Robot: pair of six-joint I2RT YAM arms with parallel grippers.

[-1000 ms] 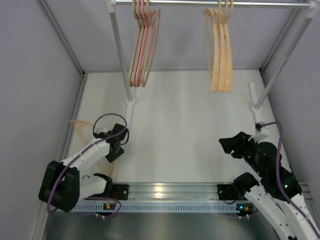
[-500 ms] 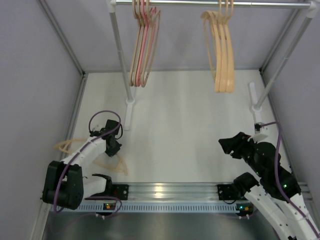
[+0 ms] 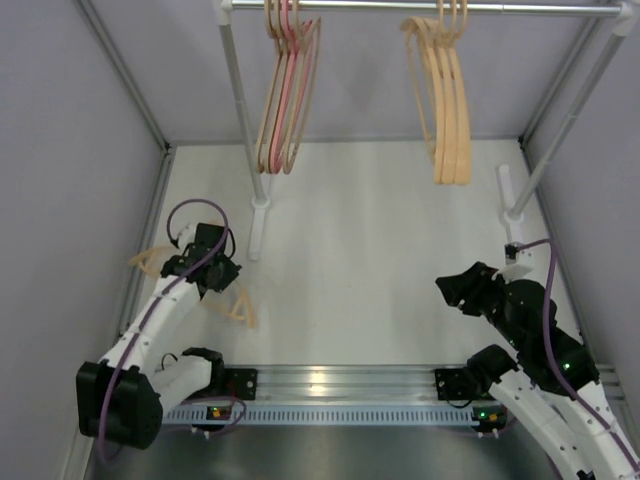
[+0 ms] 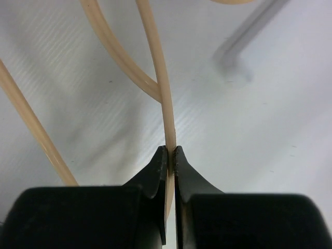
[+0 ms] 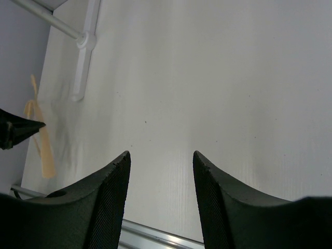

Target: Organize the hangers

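**Beige hanger pinched low beside the left pole**

The loose beige hanger [image 3: 243,314] sits low over the surface [image 3: 380,260], on the wall side of the left pole [image 3: 240,110]. From above only its two ends show, because its middle is hidden under the left tool [image 3: 210,272]. The left wrist view shows what is hidden there: that tool [image 4: 171,153] is clamped on one thin bar, and the hanger's other bars run out of frame. Whether the hanger touches the surface cannot be told. The left arm stretches forward toward the pole's foot. The right tool [image 3: 452,290] hovers well away from the pole, about half open and empty. On the rail [image 3: 430,8], beige-and-pink hangers [image 3: 285,100] hang just beside the pole, and peach hangers [image 3: 447,110] hang farther along.
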